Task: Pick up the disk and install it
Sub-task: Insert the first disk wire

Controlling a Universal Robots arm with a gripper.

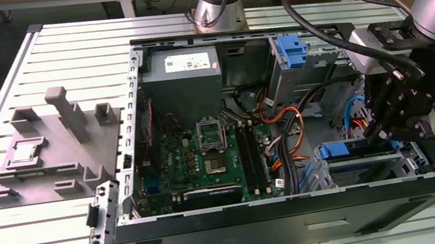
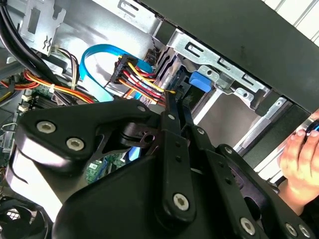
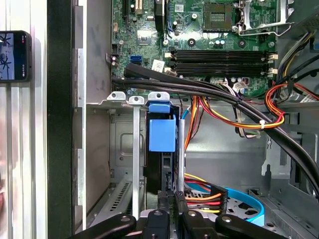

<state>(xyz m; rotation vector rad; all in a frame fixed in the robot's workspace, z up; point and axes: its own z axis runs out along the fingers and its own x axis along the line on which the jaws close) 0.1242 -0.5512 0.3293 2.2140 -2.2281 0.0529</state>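
Most of job looks done, I'd say. Gripper (image 3: 169, 215) fingers pinched together on rear edge of disk (image 3: 163, 149), which stands on edge in drive bay (image 1: 366, 162) at case's front corner, blue carrier tab (image 2: 200, 80) near bay rail. Whether it's fully seated, can't tell. Beyond: orange and yellow power cables (image 3: 239, 117), then motherboard (image 1: 205, 155), spare blue bracket (image 1: 292, 49) at far side.

The exterior view looks down from above at the open computer case (image 1: 285, 119); both wrist views peer closely into its drive bay (image 3: 159, 149) (image 2: 209, 84).
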